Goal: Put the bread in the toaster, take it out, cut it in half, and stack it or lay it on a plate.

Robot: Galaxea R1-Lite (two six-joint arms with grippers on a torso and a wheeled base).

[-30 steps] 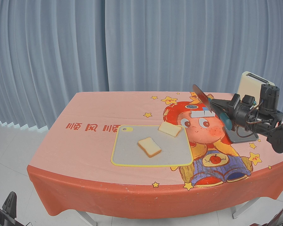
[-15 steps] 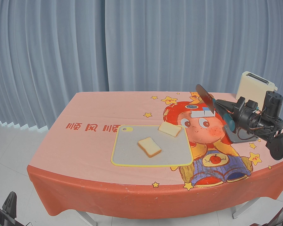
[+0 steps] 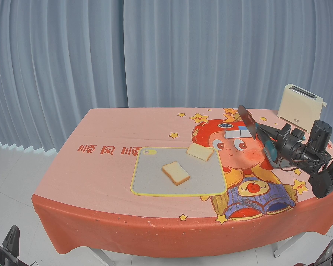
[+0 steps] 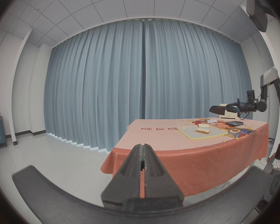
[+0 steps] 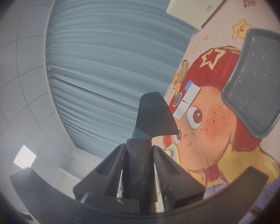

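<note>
Evidently the left gripper [image 4: 142,171] hung low and well apart from the table, its jaws pressed together on nothing, I think to keep out of the way. On the grey cutting board with a yellow rim [image 3: 148,183] lay the task's bread, already in two pieces. One pale half slice with a brown crust [image 3: 175,173] was near the middle, and the other half slice [image 3: 199,152] was at the far right corner. Both probably waited there to be carried to the plate.

Further right, the right gripper [image 5: 139,159] was clamped on the teal handle of a dark-bladed knife [image 3: 246,119]. The blade was held up in the air and pointed away from the bread, which I judge a safe way to hold it once the cutting was done. Under that arm sat the dark grey speckled plate with rounded corners [image 5: 258,87], bare, and behind it the cream toaster [image 3: 300,107].

The table wore a pink cloth with a cartoon child and yellow stars [image 3: 111,130]. Behind it hung a blue-grey pleated curtain [image 3: 137,45], and the white tiled floor [image 3: 11,174] showed at the left.
</note>
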